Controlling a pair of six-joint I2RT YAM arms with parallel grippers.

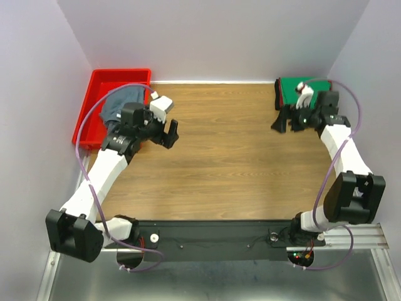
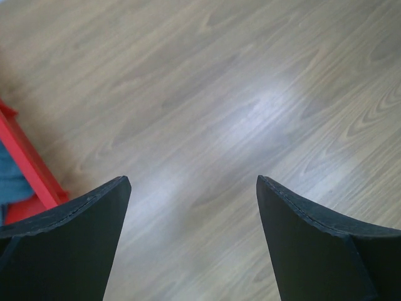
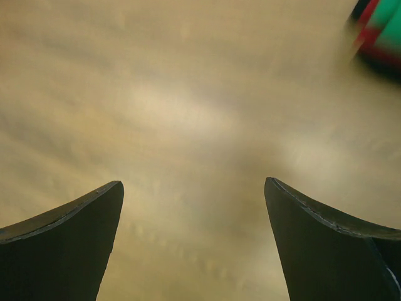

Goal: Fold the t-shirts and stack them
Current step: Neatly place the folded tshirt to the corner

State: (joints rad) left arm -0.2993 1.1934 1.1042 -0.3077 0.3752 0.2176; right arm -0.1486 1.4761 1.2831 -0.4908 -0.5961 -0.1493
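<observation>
A grey-blue t-shirt [image 1: 116,106] lies crumpled in the red bin [image 1: 100,81] at the back left, and a strip of it [image 2: 9,180] shows in the left wrist view. A folded bright green t-shirt [image 1: 293,89] rests at the back right corner, with a dark red edge under it [image 3: 376,49]. My left gripper [image 1: 160,133] [image 2: 191,180] hovers open over bare wood just right of the bin. My right gripper [image 1: 290,120] [image 3: 193,182] stands open over bare wood just in front of the green shirt. Neither holds anything.
The red bin's wall [image 2: 28,164] is close to my left finger. White walls close in the wooden table [image 1: 219,157] on the back and both sides. The arm bases sit on a black rail [image 1: 213,235] at the near edge.
</observation>
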